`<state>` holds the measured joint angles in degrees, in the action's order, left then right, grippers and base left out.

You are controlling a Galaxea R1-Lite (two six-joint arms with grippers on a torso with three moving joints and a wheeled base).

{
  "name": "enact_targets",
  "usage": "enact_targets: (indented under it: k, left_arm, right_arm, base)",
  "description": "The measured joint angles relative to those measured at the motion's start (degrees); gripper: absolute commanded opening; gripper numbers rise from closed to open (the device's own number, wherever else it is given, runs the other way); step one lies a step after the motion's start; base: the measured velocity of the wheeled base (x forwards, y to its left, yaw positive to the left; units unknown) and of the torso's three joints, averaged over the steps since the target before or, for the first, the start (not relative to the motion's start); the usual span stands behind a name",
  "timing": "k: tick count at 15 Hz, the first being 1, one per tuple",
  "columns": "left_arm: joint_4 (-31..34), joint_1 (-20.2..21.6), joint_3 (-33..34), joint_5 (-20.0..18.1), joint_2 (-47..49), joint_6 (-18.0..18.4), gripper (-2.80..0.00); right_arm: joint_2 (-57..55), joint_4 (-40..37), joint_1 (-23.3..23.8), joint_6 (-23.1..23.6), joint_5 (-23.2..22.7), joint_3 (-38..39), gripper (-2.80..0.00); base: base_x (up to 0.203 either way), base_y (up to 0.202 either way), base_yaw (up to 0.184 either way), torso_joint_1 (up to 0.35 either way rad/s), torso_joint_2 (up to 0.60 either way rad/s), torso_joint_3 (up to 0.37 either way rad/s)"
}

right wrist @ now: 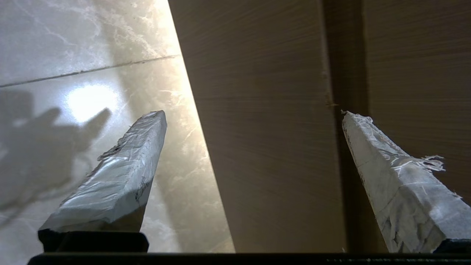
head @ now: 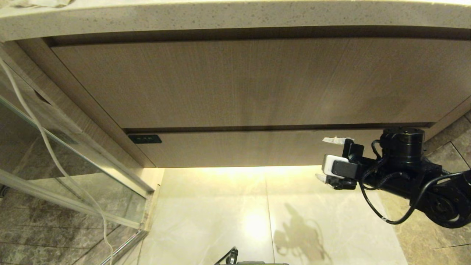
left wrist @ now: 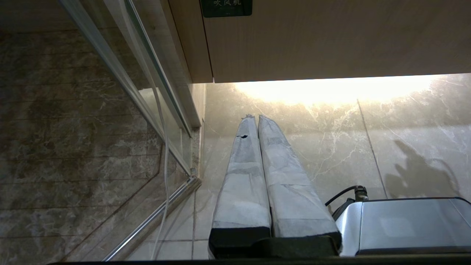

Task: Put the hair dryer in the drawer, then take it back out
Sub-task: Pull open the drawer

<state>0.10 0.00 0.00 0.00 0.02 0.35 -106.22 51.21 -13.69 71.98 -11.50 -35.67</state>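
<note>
You have the drawer [head: 257,149] shut, its black label [head: 144,138] at nine o'clock from the right gripper [head: 331,162], which hangs wide and empty near its front. The left gripper [left wrist: 255,118] is pinched closed. No hair dryer shows; everything seems left.

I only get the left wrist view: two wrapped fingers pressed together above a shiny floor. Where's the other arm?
Observer: The right gripper hangs before the right end of the drawer, jaws wide open, empty.
Operator: Is that drawer open?
Observer: No, from the head view it looks shut.
Operator: What's above it?
Observer: A taller wood panel, then a speckled stone counter.
</note>
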Motion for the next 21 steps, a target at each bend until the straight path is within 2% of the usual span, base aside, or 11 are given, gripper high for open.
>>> enact_targets:
  k: [11,21]
  left_arm:
    - [0.0,0.0,0.0,0.0,0.0,0.0,-2.80]
    - [0.0,0.0,0.0,0.0,0.0,0.0,-2.80]
  right_arm:
    - [-10.7,4.3,0.3,-6.3,0.1,-11.9,0.00]
    - [-16.7,5.1,0.7,-7.7,0.2,-18.5,0.00]
  base:
    - [0.000,0.000,0.000,0.000,0.00,0.000]
    - [0.000,0.000,0.000,0.000,0.00,0.000]
